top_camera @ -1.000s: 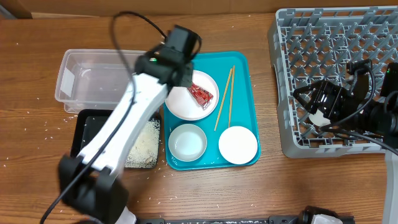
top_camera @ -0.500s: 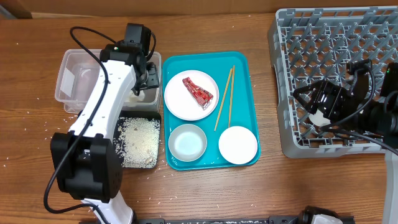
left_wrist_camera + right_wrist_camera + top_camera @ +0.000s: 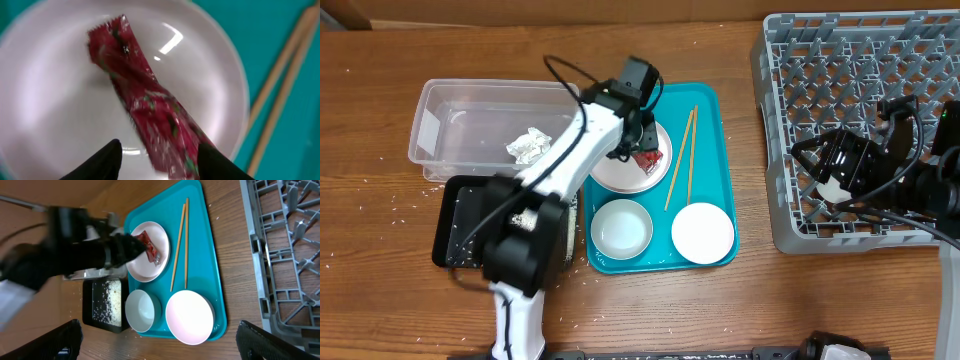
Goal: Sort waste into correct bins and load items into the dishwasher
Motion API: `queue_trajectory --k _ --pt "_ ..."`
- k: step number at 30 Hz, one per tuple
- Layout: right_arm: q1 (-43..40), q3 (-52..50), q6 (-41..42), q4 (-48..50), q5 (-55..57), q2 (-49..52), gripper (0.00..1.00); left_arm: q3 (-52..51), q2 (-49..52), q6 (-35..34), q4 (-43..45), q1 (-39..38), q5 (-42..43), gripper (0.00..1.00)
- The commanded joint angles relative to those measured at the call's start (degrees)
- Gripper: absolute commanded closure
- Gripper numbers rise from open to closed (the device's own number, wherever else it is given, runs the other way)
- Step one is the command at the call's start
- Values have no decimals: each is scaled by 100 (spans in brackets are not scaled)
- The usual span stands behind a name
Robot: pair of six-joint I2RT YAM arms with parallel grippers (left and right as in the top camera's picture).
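Observation:
The crumpled red wrapper (image 3: pixel 150 115) lies on the flat white plate (image 3: pixel 612 172) on the teal tray. My left gripper (image 3: pixel 160 160) hangs low over it, open, its black fingers (image 3: pixel 107 160) either side of the wrapper's near end. In the clear tub (image 3: pixel 450 110) lies the white tissue wad (image 3: pixel 528 145). The black tray (image 3: pixel 455 215) holds rice (image 3: pixel 112 302), partly hidden by my left arm in the overhead view. Two bowls (image 3: pixel 622 228) (image 3: pixel 702 232) and chopsticks (image 3: pixel 680 155) rest on the teal tray. My right gripper (image 3: pixel 825 175) hovers wide open over the grey dish rack (image 3: pixel 860 60), holding nothing.
The teal tray (image 3: pixel 720 120) sits mid-table between the two bins and the rack. Loose rice grains (image 3: pixel 400 200) are scattered on the wood in front of the black tray. My left arm stretches from the front edge across the black tray.
My left gripper swung from the plate to the clear tub, opened and left the tissue wad there, then returned over the wrapper. The right arm has not moved.

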Motion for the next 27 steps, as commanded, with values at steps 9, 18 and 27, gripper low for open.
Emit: queue_trajectory --k 9,18,27 --pt "33 127 -24 -7 9 -35 0 39 654 -662 114 68 675 96" --pt "31 127 -24 -7 9 -37 0 437 -330 48 -938 85 -131 96" --pt "31 127 -24 -9 9 -37 0 450 -1926 621 -1674 1095 -1156 96"
